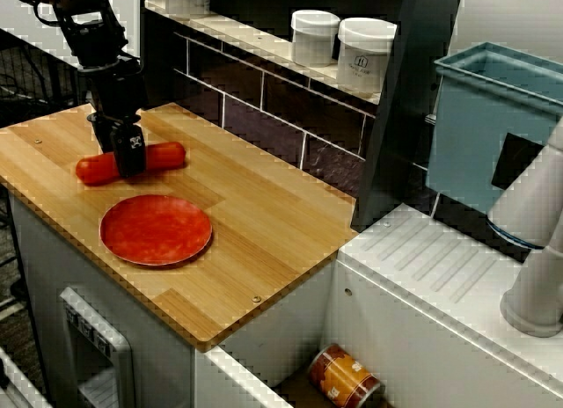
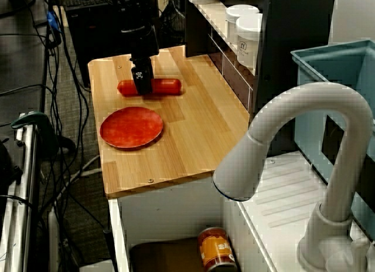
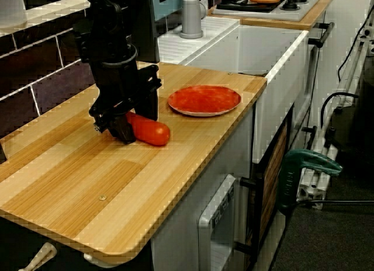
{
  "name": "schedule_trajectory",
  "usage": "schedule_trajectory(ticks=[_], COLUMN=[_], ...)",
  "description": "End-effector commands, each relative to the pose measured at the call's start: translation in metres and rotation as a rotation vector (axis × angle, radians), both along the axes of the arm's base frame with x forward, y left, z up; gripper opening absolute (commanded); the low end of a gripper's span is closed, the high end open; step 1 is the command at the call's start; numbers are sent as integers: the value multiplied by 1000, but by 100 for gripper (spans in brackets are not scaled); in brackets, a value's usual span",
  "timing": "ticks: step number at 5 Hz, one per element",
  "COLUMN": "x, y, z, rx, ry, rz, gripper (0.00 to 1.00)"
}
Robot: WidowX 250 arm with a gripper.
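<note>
Mock kitchen set up in a lab, wooden countertop (image 1: 264, 214), dark tiled backsplash (image 1: 264, 109), white jars (image 1: 365, 54) on a ledge, white sink (image 3: 274, 55) with faucet (image 2: 304, 96), hob (image 3: 274, 5) beyond, loose cables (image 2: 64, 67) and clamp (image 3: 307, 166) alongside.

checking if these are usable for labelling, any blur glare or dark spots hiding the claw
Front view: stair-step edges along the counter, soft sheen on the plate. View past the tap: it looms soft in front, the sausage is clear. End view: the black claw merges with the dark tiles, so its grip is unreadable.
</note>
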State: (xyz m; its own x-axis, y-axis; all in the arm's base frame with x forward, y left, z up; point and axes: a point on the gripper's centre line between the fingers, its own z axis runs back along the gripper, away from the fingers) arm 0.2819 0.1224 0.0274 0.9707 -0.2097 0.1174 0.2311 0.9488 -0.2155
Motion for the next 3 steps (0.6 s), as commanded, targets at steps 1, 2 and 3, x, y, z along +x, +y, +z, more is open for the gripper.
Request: schedule_trajectory(ticks=[1,2,3], x=[-21,-39,-57], y=[18,12,-3], z=[57,78,89], rx=[-72,-103,-118], ry=[-34,-49,-57], rz=[-27,-87,-169], gripper=[0,0,0])
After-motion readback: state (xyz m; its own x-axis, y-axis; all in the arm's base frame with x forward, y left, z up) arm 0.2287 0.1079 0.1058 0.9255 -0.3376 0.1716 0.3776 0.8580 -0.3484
